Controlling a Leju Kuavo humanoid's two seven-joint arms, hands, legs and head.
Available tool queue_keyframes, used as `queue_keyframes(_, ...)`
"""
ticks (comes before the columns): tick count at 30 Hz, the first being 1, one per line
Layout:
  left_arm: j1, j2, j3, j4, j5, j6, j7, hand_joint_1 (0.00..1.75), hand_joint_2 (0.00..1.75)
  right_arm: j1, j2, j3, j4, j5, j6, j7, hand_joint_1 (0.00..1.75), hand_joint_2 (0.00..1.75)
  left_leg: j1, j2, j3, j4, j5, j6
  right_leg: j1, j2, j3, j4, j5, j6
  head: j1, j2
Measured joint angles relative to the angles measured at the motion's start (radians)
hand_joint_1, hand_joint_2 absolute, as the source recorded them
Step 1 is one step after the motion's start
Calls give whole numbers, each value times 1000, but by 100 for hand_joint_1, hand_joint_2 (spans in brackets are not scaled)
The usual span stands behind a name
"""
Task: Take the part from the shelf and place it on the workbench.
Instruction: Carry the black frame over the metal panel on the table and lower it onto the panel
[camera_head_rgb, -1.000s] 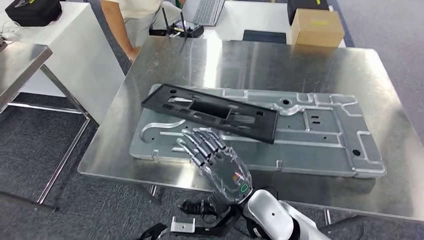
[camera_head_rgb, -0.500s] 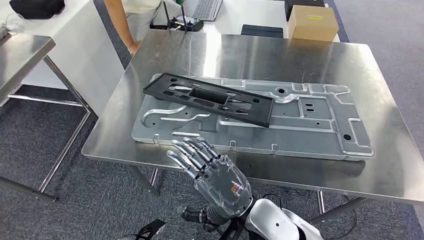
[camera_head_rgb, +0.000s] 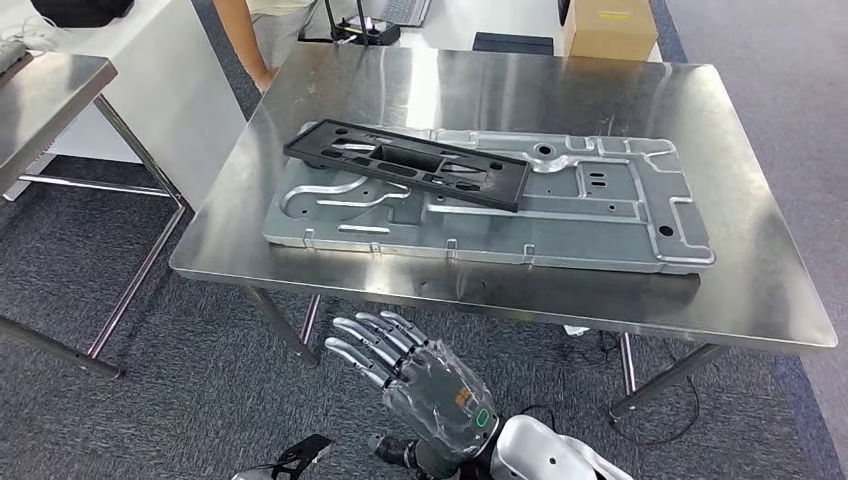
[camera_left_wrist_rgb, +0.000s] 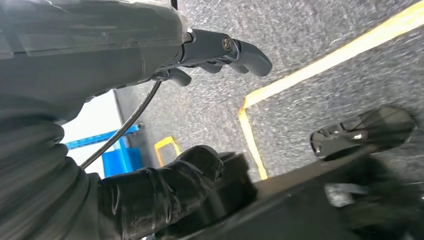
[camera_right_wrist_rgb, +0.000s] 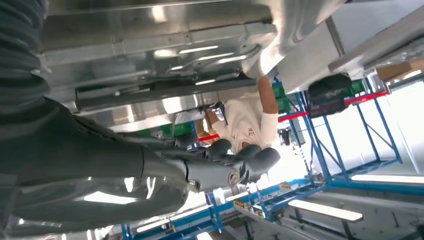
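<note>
Black part (camera_head_rgb: 408, 165) lies flat on the grey metal plate (camera_head_rgb: 600, 225) on the workbench (camera_head_rgb: 500, 95) (person's arm (camera_head_rgb: 240, 40) at far edge), right hand (camera_head_rgb: 415, 375) empty with fingers spread below the near edge, left hand (camera_left_wrist_rgb: 220, 50) unclear.

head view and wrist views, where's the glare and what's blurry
Head view: sharp, with bright glare streaks on the steel workbench behind the black part. Left wrist view: left hand sharp, the floor and dark foreground soft. Right wrist view: windows blown out white behind the right hand, reflections streaking the metal.
</note>
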Motion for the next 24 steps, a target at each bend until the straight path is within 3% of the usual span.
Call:
queue_keyframes(1,-2,1,0,0,0,-3,0,0,175,11,-2,-2,4,-12,-3,-1,0,175,-4,-1,11,-27,-4,3,-1,-1,2,-7,11,7,-2,0)
queue_keyframes(3,-4,2,0,0,0,-9,1,0,175,33,-10,-8,15,-30,-11,0,0,175,-4,2,4,-47,21,10,-3,-1,4,-23,25,21,-6,0)
queue_keyframes(4,-5,3,0,0,0,-12,1,0,175,45,-15,-12,23,-35,-18,3,0,175,-2,5,-2,-57,36,16,-3,0,0,-20,10,26,-6,0)
queue_keyframes(6,-6,4,0,0,0,-16,-12,0,175,70,-27,-22,44,-49,-36,17,0,175,2,10,-22,-72,69,27,-3,1,-21,43,-78,32,-1,0)
queue_keyframes(7,-6,5,0,0,0,-18,-19,0,175,83,-33,-27,58,-62,-48,26,0,175,2,9,-37,-74,82,31,-3,1,-32,99,-130,34,1,0)
queue_keyframes(8,-6,6,0,0,1,-20,-22,0,175,96,-39,-33,75,-81,-62,36,0,175,0,9,-53,-73,93,31,-3,1,-41,159,-164,36,2,0)
queue_keyframes(9,-7,7,0,0,1,-22,-19,0,175,108,-46,-43,94,-106,-79,46,0,175,0,10,-69,-72,105,31,-3,1,-43,206,-173,37,2,0)
queue_keyframes(10,-7,7,0,0,3,-25,-10,0,175,119,-54,-56,115,-137,-96,54,0,175,-1,10,-86,-69,116,30,-3,1,-33,229,-156,39,2,0)
queue_keyframes(12,-7,7,0,0,4,-25,8,0,175,140,-68,-90,167,-205,-137,69,0,175,-1,10,-120,-58,134,24,-3,1,34,184,-102,39,2,0)
queue_keyframes(13,-7,8,0,0,4,-23,15,0,175,148,-74,-109,195,-233,-158,78,0,175,-4,9,-136,-48,136,19,-4,1,82,120,-99,39,3,0)
queue_keyframes(15,-10,9,0,0,0,-13,31,0,175,166,-81,-147,263,-275,-205,100,0,175,-10,7,-164,-25,134,13,-5,0,153,6,-137,31,1,0)
queue_keyframes(16,-10,10,0,0,-1,-5,39,0,175,177,-83,-165,309,-298,-230,107,0,175,-13,6,-172,-19,132,9,-5,0,165,-24,-160,27,-1,0)
queue_keyframes(18,-9,13,-1,0,-2,11,52,0,175,202,-86,-197,429,-359,-286,86,0,175,-14,4,-172,-20,140,10,-6,-5,173,-44,-157,26,-5,-1)
queue_keyframes(20,-7,12,-1,0,0,26,63,0,175,214,-87,-226,573,-428,-339,20,0,87,-10,1,-136,-69,159,23,-3,-9,196,-65,-144,34,-7,-1)
queue_keyframes(22,-7,8,-2,0,4,42,66,0,175,211,-81,-259,745,-501,-367,-52,0,0,0,0,-90,-136,192,37,0,-5,197,-37,-169,38,-4,-1)
queue_keyframes(24,-6,5,-4,0,10,52,36,0,87,210,-70,-292,937,-578,-348,-103,0,0,9,1,-79,-161,212,39,-10,0,151,56,-225,48,0,-1)
